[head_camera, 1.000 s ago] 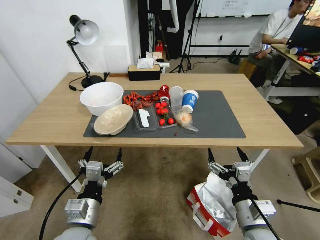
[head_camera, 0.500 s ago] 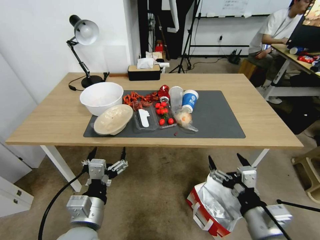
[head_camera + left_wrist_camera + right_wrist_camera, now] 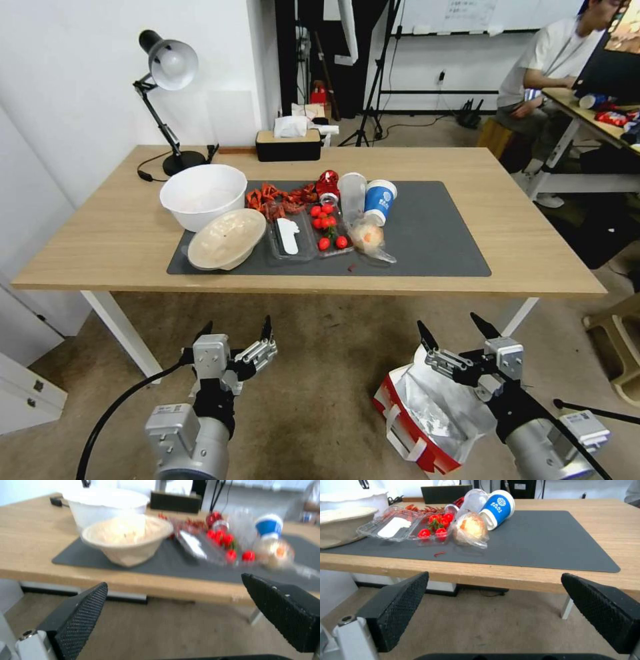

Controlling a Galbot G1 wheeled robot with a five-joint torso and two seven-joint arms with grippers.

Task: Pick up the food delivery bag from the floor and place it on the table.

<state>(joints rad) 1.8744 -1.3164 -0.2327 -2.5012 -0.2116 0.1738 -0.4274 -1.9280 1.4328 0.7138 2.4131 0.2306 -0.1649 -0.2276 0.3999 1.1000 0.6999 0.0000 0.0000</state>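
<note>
Food delivery bag (image 3: 427,417) lying on floor (image 3: 313,400) before table (image 3: 527,247), foil mouth open. Right gripper (image 3: 453,328) poised above bag, fingers spread. Left gripper (image 3: 235,328) well apart, fingers likewise spread, empty.

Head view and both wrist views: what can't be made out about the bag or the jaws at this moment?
- Bag: in the head view its far side is hidden behind the right gripper and arm; whether anything is inside cannot be told.
- Bag's logo: cannot be made out.
- Left wrist view: blurred; the bowl and food lack detail.
- Left gripper: jaws open over bare floor.
</note>
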